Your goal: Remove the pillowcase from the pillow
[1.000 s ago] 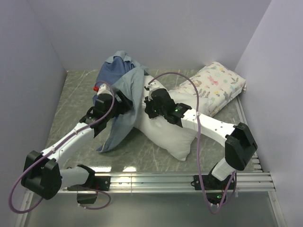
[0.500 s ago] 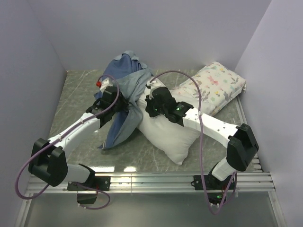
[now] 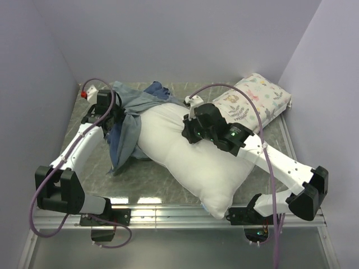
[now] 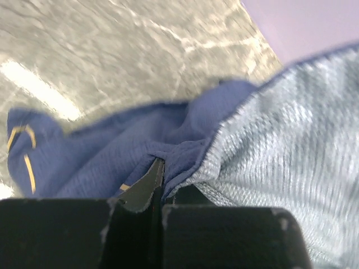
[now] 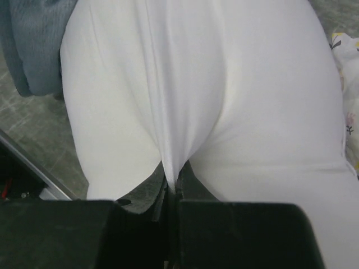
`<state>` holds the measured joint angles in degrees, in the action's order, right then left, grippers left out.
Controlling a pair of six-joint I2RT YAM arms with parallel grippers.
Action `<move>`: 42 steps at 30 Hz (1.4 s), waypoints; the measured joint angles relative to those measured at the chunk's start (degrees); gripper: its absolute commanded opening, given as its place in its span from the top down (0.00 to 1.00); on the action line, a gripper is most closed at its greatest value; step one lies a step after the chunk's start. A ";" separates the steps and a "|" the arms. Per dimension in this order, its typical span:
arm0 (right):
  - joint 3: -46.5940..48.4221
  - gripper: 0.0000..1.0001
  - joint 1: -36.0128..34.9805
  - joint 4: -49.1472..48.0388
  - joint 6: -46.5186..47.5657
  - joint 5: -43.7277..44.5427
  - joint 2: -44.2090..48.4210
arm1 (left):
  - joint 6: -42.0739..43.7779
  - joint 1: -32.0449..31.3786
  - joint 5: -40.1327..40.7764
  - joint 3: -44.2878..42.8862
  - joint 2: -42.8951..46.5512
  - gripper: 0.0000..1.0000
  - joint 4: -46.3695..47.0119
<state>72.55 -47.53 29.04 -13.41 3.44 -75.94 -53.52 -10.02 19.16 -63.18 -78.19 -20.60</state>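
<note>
Since a second ago the pillow (image 3: 190, 151) is lying much further out, stretching diagonally from far left toward near right. Its far-left end seems to be just touching the pillowcase (image 3: 128, 120), which is bunching at far left. The right gripper (image 5: 173, 174) is pinching white pillow fabric. The left gripper (image 4: 160, 168), nearer the pillowcase, is clamping navy cloth.

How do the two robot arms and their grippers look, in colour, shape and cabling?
The left arm and the right arm have white tubular links with blocky black joints. A mauve cable loops along each. The left gripper and right gripper have black fingers. A small red cap sits by the left wrist.
</note>
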 measured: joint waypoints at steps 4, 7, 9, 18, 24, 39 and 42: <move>0.70 1.00 -0.35 1.95 0.28 -0.94 2.32 | -0.28 3.28 -1.11 -2.51 -3.48 1.00 -0.87; 1.22 1.00 -0.61 3.56 0.48 -1.14 3.82 | -0.48 5.44 -3.17 -3.52 -6.19 1.00 -1.46; 1.70 1.00 -0.61 4.52 0.57 -1.09 4.61 | -0.79 6.91 -4.92 -3.72 -7.43 1.00 -1.70; 3.52 1.00 -0.66 6.25 0.87 -1.49 6.51 | -1.77 12.13 -9.16 -5.97 -11.98 1.00 -4.55; 4.00 1.00 -0.83 6.95 0.85 -1.75 6.51 | -3.04 15.74 -9.64 -5.97 -12.48 1.00 -7.19; 10.60 1.00 -0.96 11.82 0.90 -1.77 6.49 | -4.15 17.00 -12.70 -7.58 -16.39 0.83 -9.25; 11.37 1.00 -0.96 13.07 1.01 -1.55 6.49 | -2.32 17.49 -13.49 -7.91 -16.65 0.39 -8.15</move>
<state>83.92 -48.49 42.11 -12.40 1.89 -69.45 -55.83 7.46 5.67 -71.09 -94.85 -28.75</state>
